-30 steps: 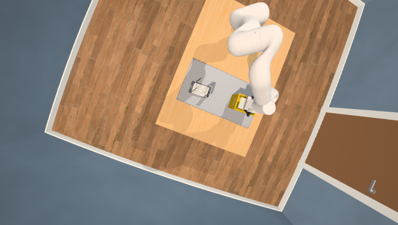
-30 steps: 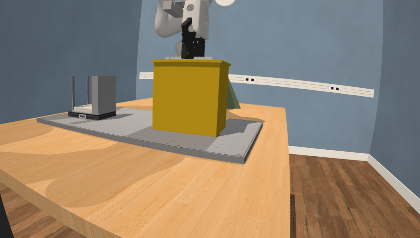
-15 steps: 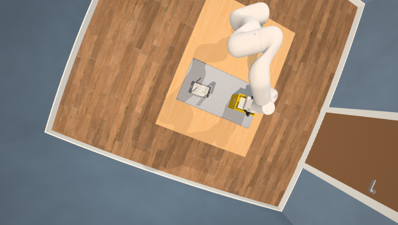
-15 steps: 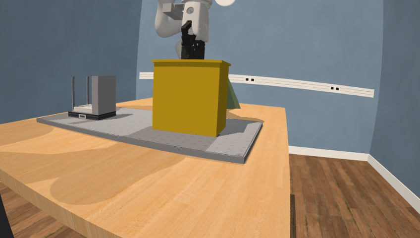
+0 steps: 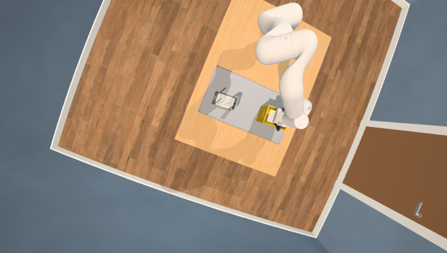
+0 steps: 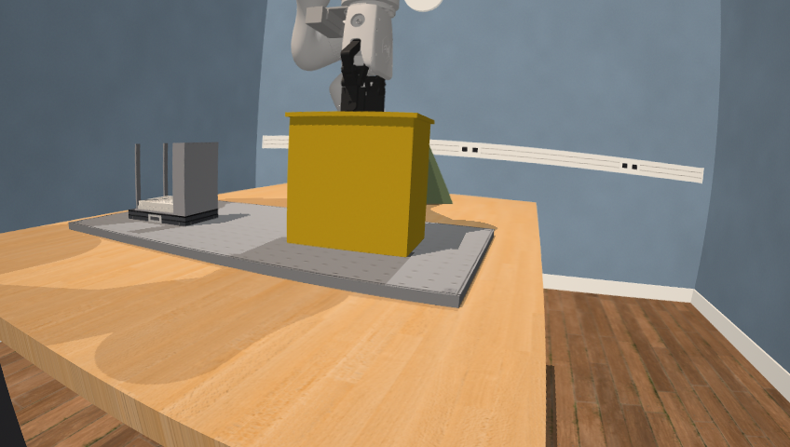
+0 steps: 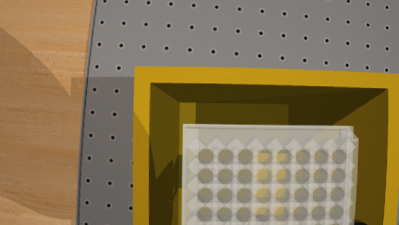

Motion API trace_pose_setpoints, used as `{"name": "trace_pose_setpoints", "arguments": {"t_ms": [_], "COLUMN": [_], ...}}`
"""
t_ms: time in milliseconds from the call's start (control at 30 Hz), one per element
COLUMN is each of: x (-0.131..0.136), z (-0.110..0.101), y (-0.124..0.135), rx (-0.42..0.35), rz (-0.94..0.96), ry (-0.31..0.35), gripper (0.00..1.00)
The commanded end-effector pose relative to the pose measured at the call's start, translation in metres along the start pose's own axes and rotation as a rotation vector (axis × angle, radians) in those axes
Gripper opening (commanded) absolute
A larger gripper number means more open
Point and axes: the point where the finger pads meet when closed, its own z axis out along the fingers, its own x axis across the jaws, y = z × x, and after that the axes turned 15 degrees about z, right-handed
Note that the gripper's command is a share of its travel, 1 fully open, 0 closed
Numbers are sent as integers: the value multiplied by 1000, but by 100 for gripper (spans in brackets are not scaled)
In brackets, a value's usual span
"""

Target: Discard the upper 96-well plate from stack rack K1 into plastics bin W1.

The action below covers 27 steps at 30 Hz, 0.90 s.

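One clear plate [image 5: 271,116] [image 7: 269,175] was held by the wide-apart fingers [image 5: 278,126] [image 6: 362,107], inside the yellow bin [image 5: 262,114] [image 6: 351,185] [image 7: 141,141].

Wooden table [image 5: 251,150] [image 6: 388,354] [image 7: 42,141], blue walls [image 5: 28,78] [image 6: 609,83], brown door [image 5: 398,169]

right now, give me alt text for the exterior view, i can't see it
The end effector reaches into an upright yellow bin, the bin's wall hiding its fingertips. To the left, a rack holds a white plate.
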Motion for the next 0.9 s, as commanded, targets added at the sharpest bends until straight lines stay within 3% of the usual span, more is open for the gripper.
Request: {"name": "trace_pose_setpoints", "arguments": {"t_ms": [0, 867], "x": [-1, -1], "z": [0, 4], "y": [0, 0], "rx": [-1, -1], "rz": [0, 0], "ry": [-1, -1], "gripper": [0, 0]}}
